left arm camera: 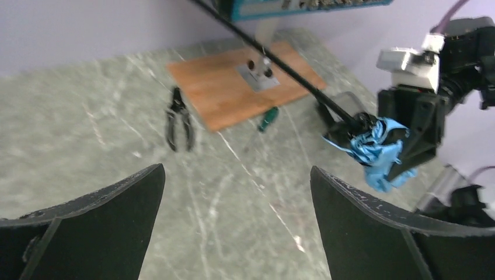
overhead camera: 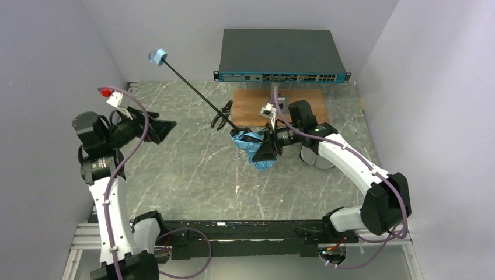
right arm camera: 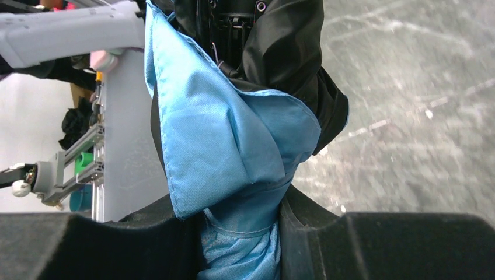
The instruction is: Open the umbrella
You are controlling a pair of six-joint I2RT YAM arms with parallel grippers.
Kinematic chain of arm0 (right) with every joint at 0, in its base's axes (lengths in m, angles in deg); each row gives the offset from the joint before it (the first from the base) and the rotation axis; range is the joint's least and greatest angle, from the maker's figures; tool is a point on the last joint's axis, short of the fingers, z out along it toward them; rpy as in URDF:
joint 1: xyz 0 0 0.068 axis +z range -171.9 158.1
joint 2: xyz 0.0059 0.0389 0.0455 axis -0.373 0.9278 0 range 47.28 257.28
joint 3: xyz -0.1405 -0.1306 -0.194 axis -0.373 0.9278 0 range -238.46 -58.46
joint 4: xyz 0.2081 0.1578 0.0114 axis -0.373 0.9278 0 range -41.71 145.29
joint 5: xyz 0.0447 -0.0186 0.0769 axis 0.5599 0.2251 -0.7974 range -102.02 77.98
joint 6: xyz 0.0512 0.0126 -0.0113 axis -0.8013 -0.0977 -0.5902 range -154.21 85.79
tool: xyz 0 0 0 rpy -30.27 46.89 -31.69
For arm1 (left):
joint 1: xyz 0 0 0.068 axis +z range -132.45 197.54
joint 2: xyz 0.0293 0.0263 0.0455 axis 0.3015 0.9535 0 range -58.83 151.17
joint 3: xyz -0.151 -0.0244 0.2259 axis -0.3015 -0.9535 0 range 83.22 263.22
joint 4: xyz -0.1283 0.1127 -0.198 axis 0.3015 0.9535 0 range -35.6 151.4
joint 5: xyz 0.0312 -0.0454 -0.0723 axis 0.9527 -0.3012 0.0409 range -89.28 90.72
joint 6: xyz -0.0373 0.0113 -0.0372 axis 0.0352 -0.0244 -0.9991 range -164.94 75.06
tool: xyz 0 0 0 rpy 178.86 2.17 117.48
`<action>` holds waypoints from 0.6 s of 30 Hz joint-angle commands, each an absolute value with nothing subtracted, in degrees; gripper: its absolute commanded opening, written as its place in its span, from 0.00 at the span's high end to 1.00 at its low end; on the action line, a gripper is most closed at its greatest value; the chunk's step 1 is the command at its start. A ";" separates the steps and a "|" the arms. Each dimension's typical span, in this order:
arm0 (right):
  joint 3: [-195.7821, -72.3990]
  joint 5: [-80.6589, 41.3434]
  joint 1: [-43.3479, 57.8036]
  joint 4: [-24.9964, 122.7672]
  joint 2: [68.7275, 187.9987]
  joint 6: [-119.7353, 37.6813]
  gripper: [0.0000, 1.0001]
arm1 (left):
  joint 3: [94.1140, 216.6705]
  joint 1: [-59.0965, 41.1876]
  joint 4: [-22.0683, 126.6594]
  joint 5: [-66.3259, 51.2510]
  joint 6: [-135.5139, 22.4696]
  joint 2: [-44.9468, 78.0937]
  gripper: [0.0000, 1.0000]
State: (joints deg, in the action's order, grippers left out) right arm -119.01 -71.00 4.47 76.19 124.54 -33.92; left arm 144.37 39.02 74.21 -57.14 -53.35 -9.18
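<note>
The umbrella has its thin black shaft extended, slanting up and left to the pale-blue handle in the air. Its sky-blue canopy is still bunched and folded, with black underside showing. My right gripper is shut on the bunched canopy, with blue fabric pinched between its fingers. The canopy also shows in the left wrist view. My left gripper is open and empty, held above the table left of the umbrella and pointing toward it.
Black-handled pliers lie near the shaft's lower end. A green-handled screwdriver lies by a wooden board with a small metal stand. A network switch stands at the back. Walls close in left and right.
</note>
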 commanded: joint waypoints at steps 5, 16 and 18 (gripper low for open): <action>-131.18 -75.37 15.19 53.94 131.44 -47.00 1.00 | 131.64 32.95 45.71 -61.53 -86.05 -14.43 0.00; -141.06 -76.07 20.42 34.52 141.71 -64.98 1.00 | 127.47 25.20 41.77 -66.87 -88.27 -16.14 0.00; -141.22 -75.82 20.78 29.64 142.74 -70.01 1.00 | 126.94 24.13 41.77 -67.29 -88.01 -16.29 0.00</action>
State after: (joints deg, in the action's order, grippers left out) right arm -137.55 -73.97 19.81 45.20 141.93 -59.05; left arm 128.28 26.08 45.97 -63.66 -85.94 -15.89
